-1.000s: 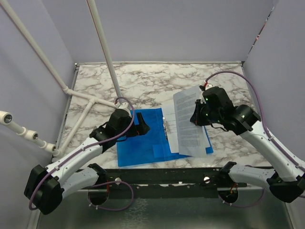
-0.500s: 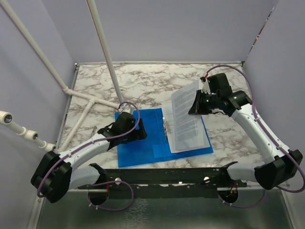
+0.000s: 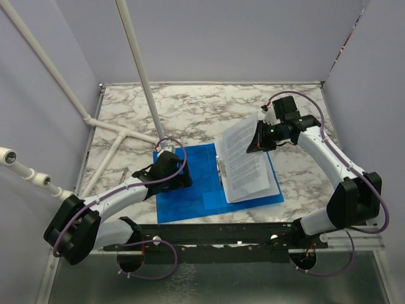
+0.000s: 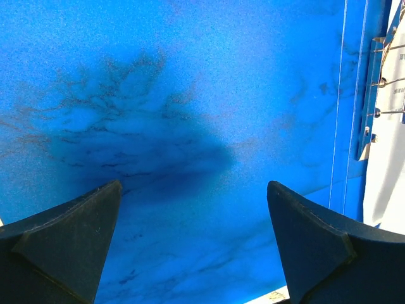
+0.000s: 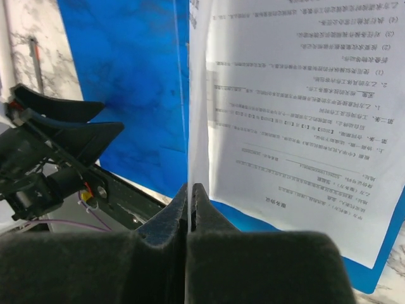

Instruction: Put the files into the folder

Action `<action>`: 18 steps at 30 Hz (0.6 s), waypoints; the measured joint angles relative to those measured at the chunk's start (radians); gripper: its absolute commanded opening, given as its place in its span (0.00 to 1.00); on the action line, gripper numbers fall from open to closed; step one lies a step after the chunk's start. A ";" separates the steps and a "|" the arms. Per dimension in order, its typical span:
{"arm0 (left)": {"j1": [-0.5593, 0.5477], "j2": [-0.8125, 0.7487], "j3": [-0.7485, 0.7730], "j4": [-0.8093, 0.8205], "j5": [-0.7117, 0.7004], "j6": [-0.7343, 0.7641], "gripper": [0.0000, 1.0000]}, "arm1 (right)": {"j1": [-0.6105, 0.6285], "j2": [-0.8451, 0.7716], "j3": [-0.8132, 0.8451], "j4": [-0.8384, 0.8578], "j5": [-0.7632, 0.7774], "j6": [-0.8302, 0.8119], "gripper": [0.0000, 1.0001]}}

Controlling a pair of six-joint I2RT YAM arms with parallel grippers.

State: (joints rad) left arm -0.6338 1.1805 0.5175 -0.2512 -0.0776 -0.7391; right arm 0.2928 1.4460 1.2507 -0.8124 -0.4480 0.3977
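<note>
The blue folder (image 3: 196, 190) lies open on the marble table, its metal clip (image 4: 373, 82) along the spine. My left gripper (image 3: 181, 174) is open, low over the folder's left cover (image 4: 190, 76), its jaws (image 4: 193, 185) spread wide with only blue plastic between them. The files (image 3: 243, 161), white sheets printed with black text, rest over the folder's right half. My right gripper (image 3: 256, 142) is shut on the far right edge of the files (image 5: 297, 126), and that side is lifted off the table. The closed jaws (image 5: 192, 187) pinch the paper edge.
A white pipe frame (image 3: 136, 69) slants across the back left of the marble table (image 3: 190, 107). Purple walls close in three sides. A black rail (image 3: 221, 234) runs along the near edge by the arm bases.
My right gripper has carried the files' edge back and leftward, lowering the sheets toward the folder's right half. My left gripper has shifted slightly toward the near left on the left cover.
</note>
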 measured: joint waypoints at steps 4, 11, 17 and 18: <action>0.000 0.000 -0.001 0.002 -0.003 0.000 0.99 | -0.029 0.046 -0.038 0.022 -0.029 -0.018 0.00; 0.000 -0.003 -0.004 0.006 -0.006 0.000 0.99 | -0.046 0.097 -0.081 0.035 -0.043 -0.066 0.00; 0.000 -0.008 -0.007 0.006 -0.006 0.000 0.99 | -0.046 0.153 -0.078 0.033 -0.036 -0.113 0.00; 0.000 -0.009 -0.008 0.006 -0.006 0.000 0.99 | -0.046 0.161 -0.076 0.033 -0.032 -0.120 0.00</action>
State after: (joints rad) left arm -0.6338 1.1717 0.5095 -0.2447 -0.0837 -0.7387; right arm 0.2466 1.6066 1.1751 -0.7792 -0.4797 0.2775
